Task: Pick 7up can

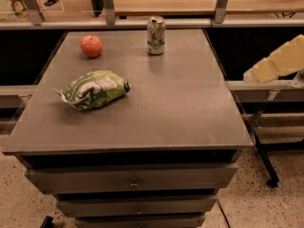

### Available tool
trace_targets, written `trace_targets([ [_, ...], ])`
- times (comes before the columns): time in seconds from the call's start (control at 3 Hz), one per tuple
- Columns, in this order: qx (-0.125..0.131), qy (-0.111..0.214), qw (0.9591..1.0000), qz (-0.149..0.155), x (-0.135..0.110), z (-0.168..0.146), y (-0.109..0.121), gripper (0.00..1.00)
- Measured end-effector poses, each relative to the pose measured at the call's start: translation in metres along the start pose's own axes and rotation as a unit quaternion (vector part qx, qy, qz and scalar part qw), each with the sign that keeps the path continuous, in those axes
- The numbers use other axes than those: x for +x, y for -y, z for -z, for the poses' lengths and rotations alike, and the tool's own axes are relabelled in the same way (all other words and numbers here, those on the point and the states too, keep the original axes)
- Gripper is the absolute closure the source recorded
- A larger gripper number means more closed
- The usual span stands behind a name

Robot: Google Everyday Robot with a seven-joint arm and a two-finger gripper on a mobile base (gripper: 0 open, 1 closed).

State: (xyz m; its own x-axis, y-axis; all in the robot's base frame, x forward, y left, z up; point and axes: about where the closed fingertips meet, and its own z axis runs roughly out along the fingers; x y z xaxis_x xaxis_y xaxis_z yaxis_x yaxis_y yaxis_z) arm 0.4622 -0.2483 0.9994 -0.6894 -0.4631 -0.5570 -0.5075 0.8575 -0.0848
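The 7up can (pixel 156 35) stands upright at the far edge of the grey table (pixel 180 113), a little right of centre. It is white and green with a silver top. My gripper (pixel 260 70) shows as a cream-coloured shape at the right edge of the view, off the table's right side and level with its middle. It is well to the right of the can and nearer to me, and it touches nothing.
A red apple (pixel 91 45) sits at the far left of the table. A green and white chip bag (pixel 94 89) lies left of centre. A wooden counter with metal posts (pixel 221 3) runs behind the table. Drawers (pixel 133 182) are below the tabletop.
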Motion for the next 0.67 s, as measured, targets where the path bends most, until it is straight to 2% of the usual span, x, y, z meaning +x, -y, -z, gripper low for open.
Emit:
trace_targets([
  [0.33, 0.005, 0.018, 0.9955, -0.093, -0.006, -0.002, 0.008, 0.0],
  [0.67, -0.017, 0.055, 0.977, -0.205, -0.019, -0.01, 0.012, 0.0],
])
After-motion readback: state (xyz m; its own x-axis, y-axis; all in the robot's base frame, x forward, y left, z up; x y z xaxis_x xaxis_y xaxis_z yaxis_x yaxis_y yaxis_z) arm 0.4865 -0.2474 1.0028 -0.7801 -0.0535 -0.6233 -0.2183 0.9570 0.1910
